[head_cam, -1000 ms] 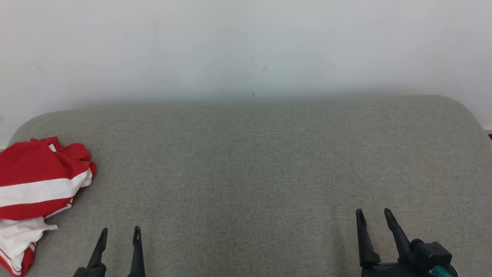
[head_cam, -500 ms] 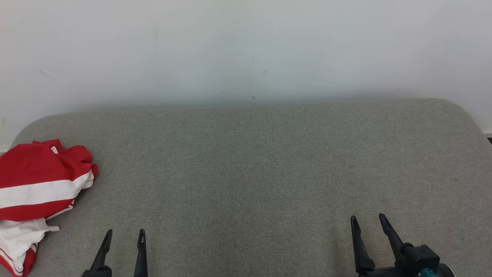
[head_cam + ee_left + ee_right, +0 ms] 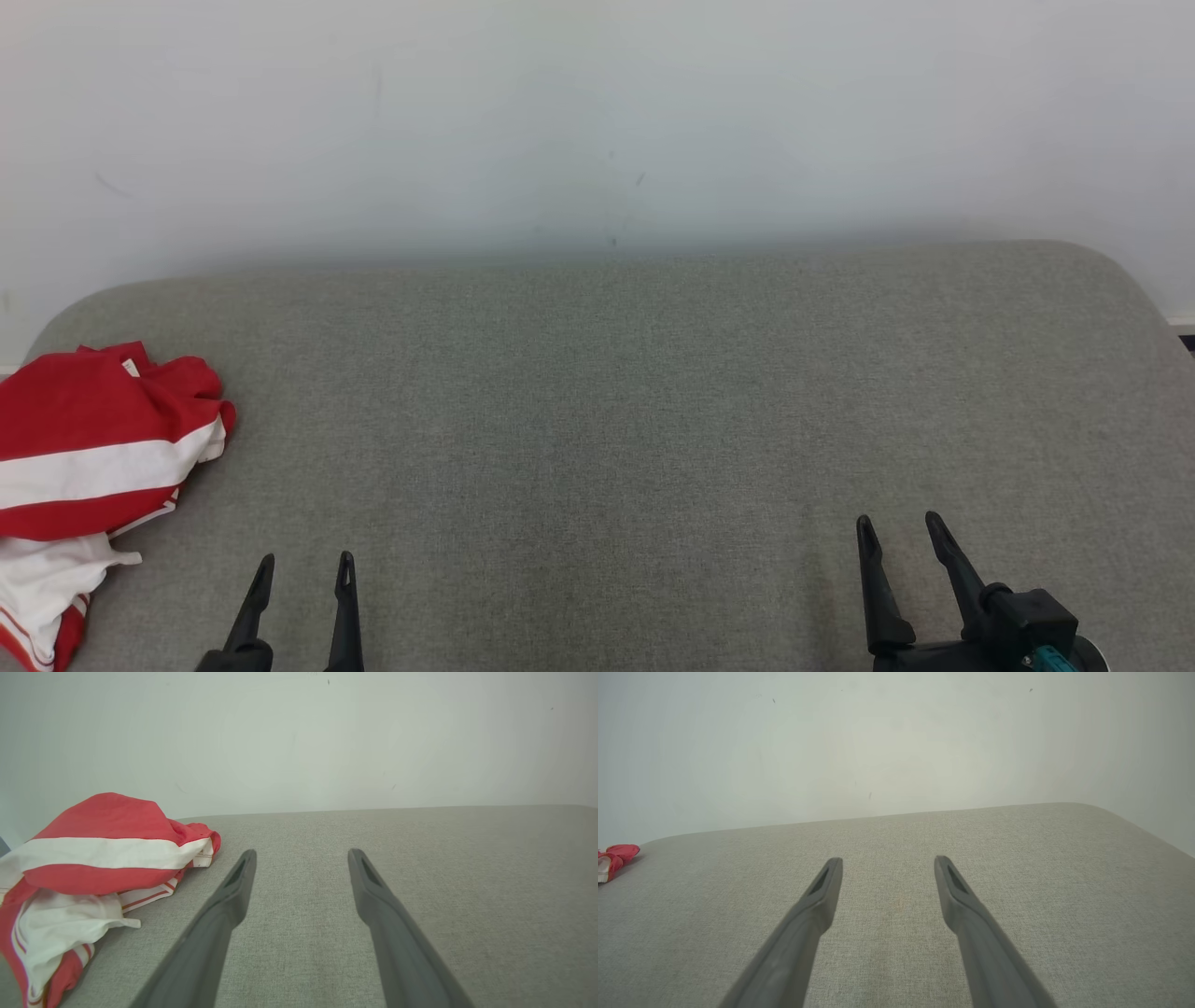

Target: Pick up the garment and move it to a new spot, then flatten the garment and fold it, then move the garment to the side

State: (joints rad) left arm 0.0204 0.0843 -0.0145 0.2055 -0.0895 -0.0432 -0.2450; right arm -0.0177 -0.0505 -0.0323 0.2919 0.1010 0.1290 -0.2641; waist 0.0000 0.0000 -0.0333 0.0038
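One crumpled red-and-white garment lies unmoved since a second ago, near and to the left of the left gripper's spread, empty fingers, well apart from the right gripper, equally spread and empty, so pickup has evidently not begun.

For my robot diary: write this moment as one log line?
garment: crumpled, left end of cushion | left pincer: open, empty | right pincer: open, empty | step: pickup not started

One garment is lying left of the left gripper. Two grippers, counting the right gripper, are hovering.
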